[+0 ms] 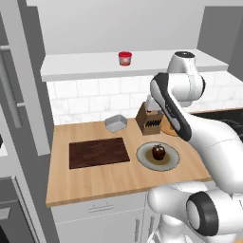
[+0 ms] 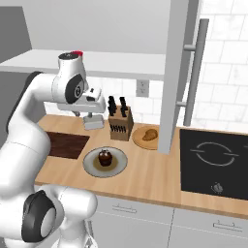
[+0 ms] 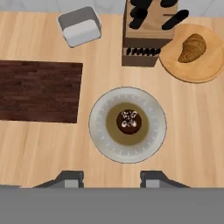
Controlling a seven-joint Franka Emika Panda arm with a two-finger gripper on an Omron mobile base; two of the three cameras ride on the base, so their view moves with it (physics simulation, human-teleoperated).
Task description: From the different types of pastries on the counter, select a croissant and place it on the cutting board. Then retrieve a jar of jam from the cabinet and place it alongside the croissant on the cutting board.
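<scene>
1. My gripper [image 3: 111,178] hangs empty, fingers spread, above the cupcake [image 3: 129,121] mid-frame.
2. The croissant [image 3: 192,48] lies on a tan disc [image 3: 205,70], upper right.
3. The cutting board [image 3: 39,91] sits bare at left.

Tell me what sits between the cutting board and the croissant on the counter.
In the hand view, the grey plate holding the cupcake lies between the cutting board and the croissant, with the knife block further back.
</scene>
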